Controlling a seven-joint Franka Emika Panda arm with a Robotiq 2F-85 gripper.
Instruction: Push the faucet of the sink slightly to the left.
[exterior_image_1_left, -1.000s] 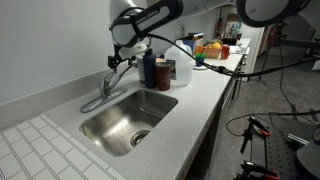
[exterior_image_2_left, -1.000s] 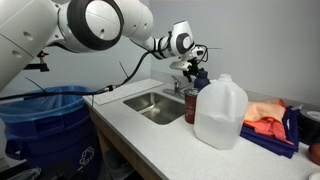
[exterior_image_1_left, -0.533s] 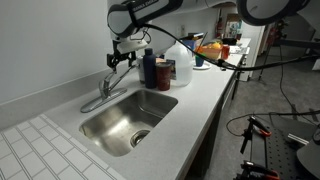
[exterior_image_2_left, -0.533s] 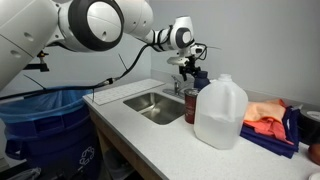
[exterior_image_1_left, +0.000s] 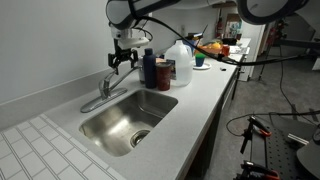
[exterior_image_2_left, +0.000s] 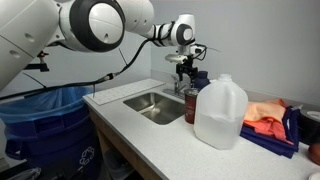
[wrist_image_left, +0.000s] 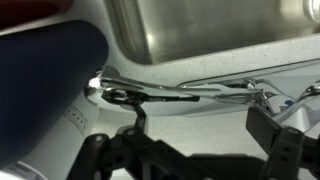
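The brushed silver faucet (exterior_image_1_left: 106, 90) stands at the back rim of the stainless steel sink (exterior_image_1_left: 112, 124), its slim spout angled up toward the dark blue bottle (exterior_image_1_left: 149, 70). My gripper (exterior_image_1_left: 124, 58) hangs open just above the spout's tip, apart from it. In the wrist view the spout (wrist_image_left: 185, 92) lies across the frame just beyond my open fingers (wrist_image_left: 200, 135), with the sink basin (wrist_image_left: 200, 30) above it. In an exterior view my gripper (exterior_image_2_left: 183, 66) is over the far end of the sink (exterior_image_2_left: 152, 106).
The dark blue bottle (wrist_image_left: 40, 90) stands close beside the spout tip. A red can (exterior_image_1_left: 165, 74) and a white jug (exterior_image_1_left: 180, 62) stand near the bottle. A large jug (exterior_image_2_left: 218, 112), folded cloths (exterior_image_2_left: 265, 122) and a blue bin (exterior_image_2_left: 45, 120) are near.
My arm and gripper have stayed at about the same height above the spout tip. The faucet looks unmoved.
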